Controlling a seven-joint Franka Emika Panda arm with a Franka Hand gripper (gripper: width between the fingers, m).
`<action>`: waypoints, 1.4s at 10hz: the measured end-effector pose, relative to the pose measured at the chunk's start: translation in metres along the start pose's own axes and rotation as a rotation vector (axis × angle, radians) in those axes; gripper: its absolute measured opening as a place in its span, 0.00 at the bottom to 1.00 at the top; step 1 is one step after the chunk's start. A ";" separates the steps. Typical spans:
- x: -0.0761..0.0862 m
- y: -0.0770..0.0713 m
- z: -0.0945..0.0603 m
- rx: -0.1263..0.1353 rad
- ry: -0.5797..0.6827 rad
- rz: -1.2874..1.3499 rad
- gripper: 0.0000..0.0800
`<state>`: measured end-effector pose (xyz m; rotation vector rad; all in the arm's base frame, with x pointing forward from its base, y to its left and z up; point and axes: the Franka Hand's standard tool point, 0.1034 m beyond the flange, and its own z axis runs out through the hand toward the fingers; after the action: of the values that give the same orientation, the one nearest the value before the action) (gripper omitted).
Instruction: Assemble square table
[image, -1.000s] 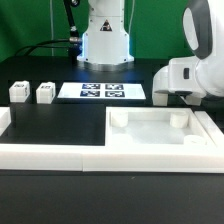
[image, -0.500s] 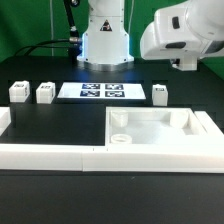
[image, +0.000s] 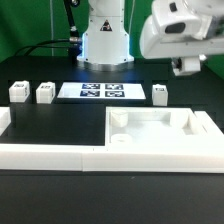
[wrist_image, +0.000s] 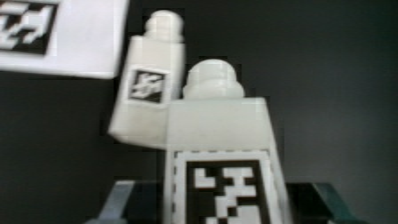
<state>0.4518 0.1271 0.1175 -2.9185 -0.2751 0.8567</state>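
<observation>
The square table top (image: 160, 130), a white tray with corner holes, lies at the exterior view's front right. Two white tagged legs (image: 17, 92) (image: 45, 93) lie at the left. A third leg (image: 160, 94) lies just right of the marker board (image: 103, 91). My gripper (image: 186, 68) hangs high at the upper right, above that leg. In the wrist view my gripper (wrist_image: 222, 206) is shut on a fourth tagged leg (wrist_image: 222, 140). The third leg (wrist_image: 150, 85) shows beyond it, next to the marker board's corner (wrist_image: 45, 35).
A long low white border wall (image: 50, 156) runs along the front and joins the tray's front side. The robot base (image: 105, 40) stands at the back behind the marker board. A green backdrop closes the far side.
My gripper has risen from table level beside the marker board to well above it, carrying a leg. The leg lying right of the marker board, hidden by the arm before, is now uncovered.
</observation>
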 end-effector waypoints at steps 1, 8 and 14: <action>0.015 0.016 -0.037 0.005 0.089 0.001 0.36; 0.048 0.028 -0.074 -0.050 0.568 -0.024 0.36; 0.112 0.062 -0.132 -0.109 1.014 -0.055 0.36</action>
<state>0.6251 0.0840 0.1613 -2.9693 -0.2979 -0.6890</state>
